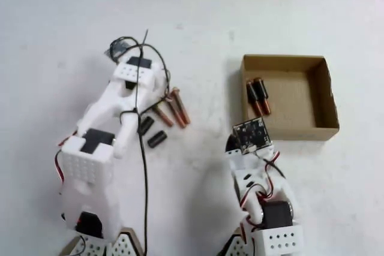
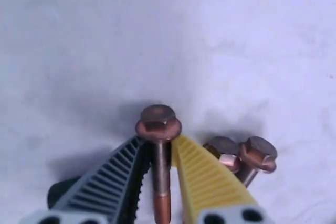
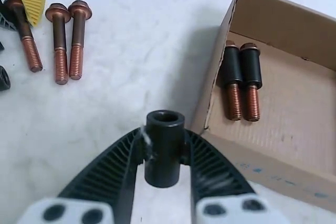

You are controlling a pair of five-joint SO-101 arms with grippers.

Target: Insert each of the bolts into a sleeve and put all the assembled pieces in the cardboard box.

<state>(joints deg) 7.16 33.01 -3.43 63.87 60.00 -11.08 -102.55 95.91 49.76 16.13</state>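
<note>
My left gripper [image 2: 157, 142] is shut on a copper bolt [image 2: 160, 171] that points its hex head away from the wrist, low over the white table. Two more bolts [image 2: 258, 155] lie side by side just beside it, and in the high view they are the bolts [image 1: 178, 107] right of the left arm. My right gripper [image 3: 164, 135] is shut on a black sleeve [image 3: 164, 153], bore facing outward, next to the near corner of the cardboard box [image 3: 294, 129]. Two assembled pieces [image 1: 258, 97] lie in the box [image 1: 321, 97] by its left wall.
Two loose black sleeves [image 1: 146, 125] [image 1: 157, 139] lie on the table between the arms, close to the left arm's cable [image 1: 143, 166]. The right arm's wrist board [image 1: 251, 133] sits at the box's front left corner.
</note>
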